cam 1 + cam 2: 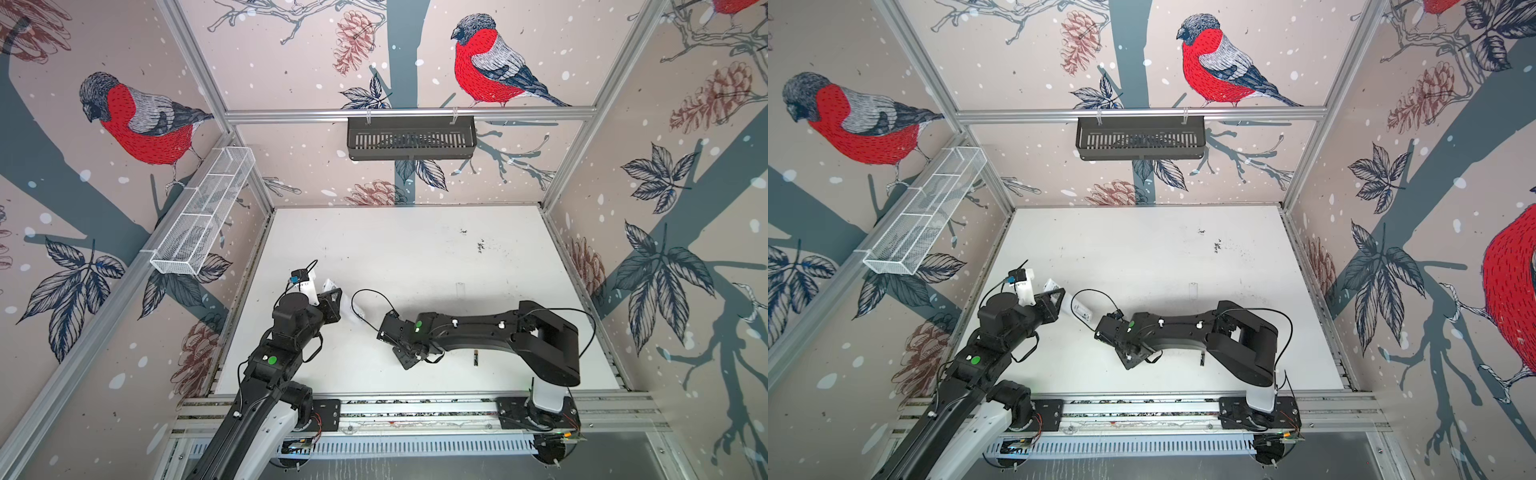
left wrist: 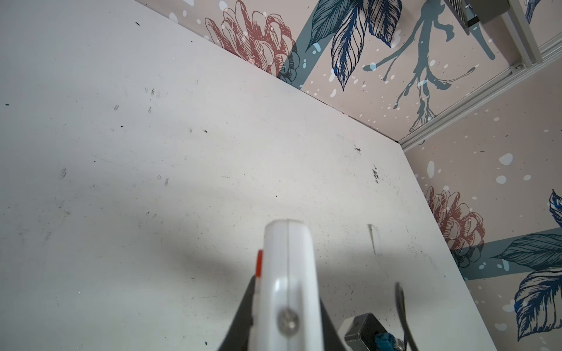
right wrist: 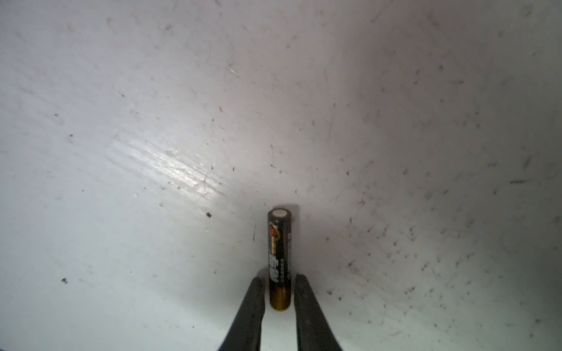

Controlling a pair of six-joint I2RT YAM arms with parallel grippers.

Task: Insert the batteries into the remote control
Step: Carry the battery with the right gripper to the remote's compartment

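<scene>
The right end effector [image 3: 279, 281] points down at the worktop [image 1: 395, 249]. Its two dark fingers [image 3: 251, 307] stand narrowly parted on either side of the gold end of a battery [image 3: 279, 249] that lies flat. A thin strip of white shows on each side, so they are not visibly pressing on it. In both top views this end effector sits just below the middle of the frame. A second battery [image 1: 476, 358] lies apart on the worktop, lower right of centre, beside the right arm [image 1: 478, 328]. The left end effector [image 2: 286, 304] is clamped on the remote control [image 2: 287, 258], which it holds edge-on above the worktop. In a top view the remote control [image 1: 1080, 311] is left of centre.
</scene>
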